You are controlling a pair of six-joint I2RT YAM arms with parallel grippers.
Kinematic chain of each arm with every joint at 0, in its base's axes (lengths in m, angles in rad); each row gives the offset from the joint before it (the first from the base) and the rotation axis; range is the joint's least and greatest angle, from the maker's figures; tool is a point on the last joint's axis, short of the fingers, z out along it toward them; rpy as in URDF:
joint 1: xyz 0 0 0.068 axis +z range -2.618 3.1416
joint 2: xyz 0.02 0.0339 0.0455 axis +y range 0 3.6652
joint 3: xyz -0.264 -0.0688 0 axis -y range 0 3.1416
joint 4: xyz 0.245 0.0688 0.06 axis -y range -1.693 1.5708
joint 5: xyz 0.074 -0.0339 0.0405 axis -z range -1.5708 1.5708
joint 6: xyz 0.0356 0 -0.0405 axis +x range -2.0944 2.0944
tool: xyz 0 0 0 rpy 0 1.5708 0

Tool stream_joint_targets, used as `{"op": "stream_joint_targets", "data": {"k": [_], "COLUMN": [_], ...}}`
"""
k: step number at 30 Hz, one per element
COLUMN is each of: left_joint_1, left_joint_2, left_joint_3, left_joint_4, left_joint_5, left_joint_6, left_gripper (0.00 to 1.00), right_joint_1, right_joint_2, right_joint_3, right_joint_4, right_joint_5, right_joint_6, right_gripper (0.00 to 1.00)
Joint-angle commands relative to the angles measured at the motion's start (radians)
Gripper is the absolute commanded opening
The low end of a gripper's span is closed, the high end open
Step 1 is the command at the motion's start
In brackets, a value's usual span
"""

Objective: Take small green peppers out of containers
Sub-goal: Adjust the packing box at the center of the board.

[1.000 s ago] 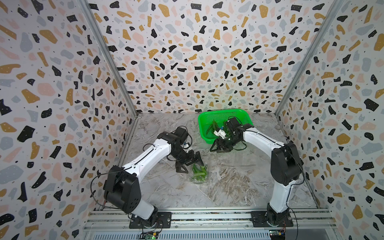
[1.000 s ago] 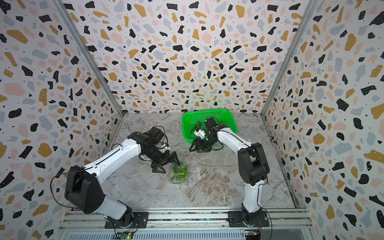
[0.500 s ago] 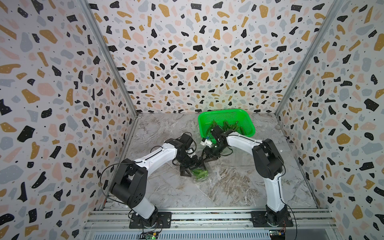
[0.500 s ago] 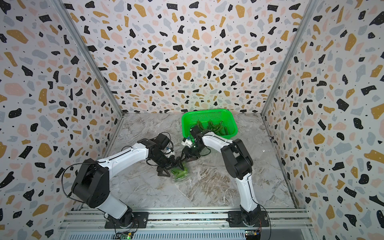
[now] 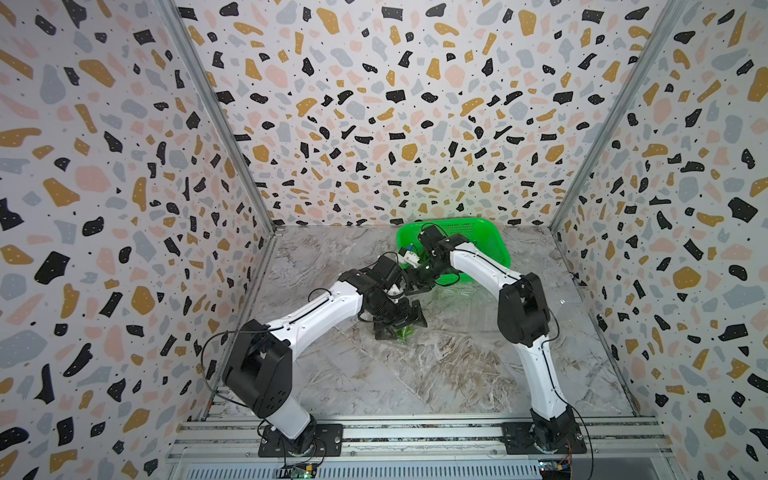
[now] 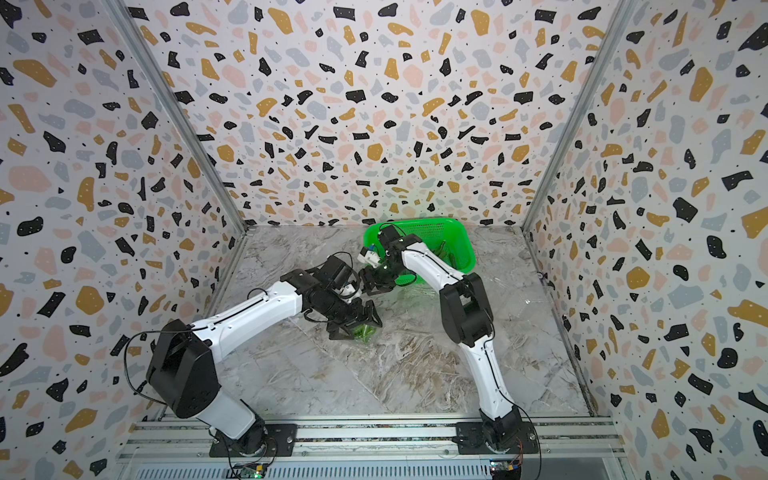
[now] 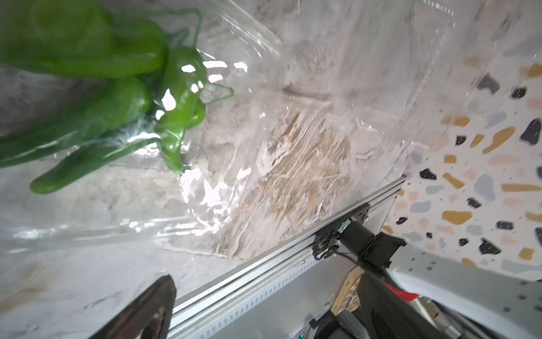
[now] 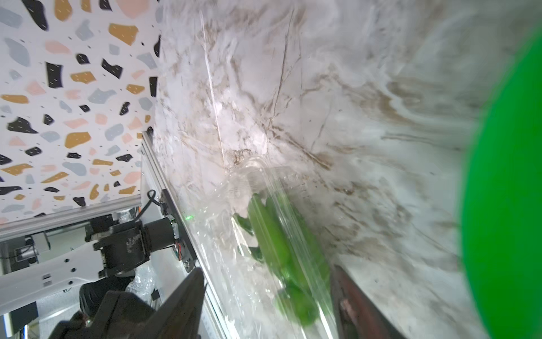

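Note:
A clear container (image 5: 409,337) holding several small green peppers (image 5: 402,332) lies mid-table. My left gripper (image 5: 400,324) stands over it, open, with its fingers spread to either side. In the left wrist view the peppers (image 7: 117,97) lie under clear plastic (image 7: 264,132), away from the two visible fingers (image 7: 152,308). My right gripper (image 5: 411,286) hovers open between that container and the basket. In the right wrist view the container (image 8: 258,182) and its peppers (image 8: 272,234) show between the parted fingers (image 8: 187,296). I cannot tell whether they touch it.
A bright green perforated basket (image 5: 486,232) stands at the back, right of centre, with green peppers (image 6: 442,249) inside. Faint clear plastic (image 5: 459,291) lies on the marble table just in front of it. Patterned walls close three sides, and a metal rail (image 5: 415,432) runs along the front.
My right gripper went from the basket down to the container and has now drawn back a little toward the basket. My left gripper stayed at the container.

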Motion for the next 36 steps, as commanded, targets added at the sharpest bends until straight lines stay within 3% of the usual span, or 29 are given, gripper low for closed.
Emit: {"op": "stream_joint_targets", "data": {"k": [1, 9, 13, 17, 20, 24, 36], "left_joint_1": [-0.012, 0.132, 0.175, 0.176, 0.176, 0.179, 0.181], "left_joint_2": [-0.042, 0.064, 0.237, 0.396, 0.436, 0.43, 0.182], "left_joint_3": [0.061, 0.251, 0.381, 0.487, 0.476, 0.434, 0.149], "left_joint_4": [-0.223, -0.273, -0.248, -0.207, -0.154, -0.136, -0.102], "left_joint_5": [-0.087, -0.151, -0.149, -0.121, -0.124, -0.146, -0.112], "left_joint_6": [0.144, 0.288, 0.375, 0.446, 0.485, 0.519, 0.376], "left_gripper": [0.97, 0.97, 0.97, 0.97, 0.97, 0.97, 0.97], "right_joint_1": [-0.105, -0.252, -0.21, -0.07, 0.021, 0.065, -0.019], "right_joint_2": [-0.19, -0.474, -0.57, -0.613, -0.606, -0.546, -0.319], "right_joint_3": [-0.133, -0.611, -0.816, -0.917, -0.952, -0.933, -0.65], "right_joint_4": [0.051, 0.161, 0.22, 0.262, 0.335, 0.41, 0.329], "right_joint_5": [-0.007, -0.051, -0.091, -0.086, -0.081, -0.08, -0.061], "right_joint_6": [0.032, 0.071, 0.085, 0.11, 0.155, 0.192, 0.087], "right_gripper": [0.69, 0.64, 0.57, 0.52, 0.5, 0.48, 0.45]}}
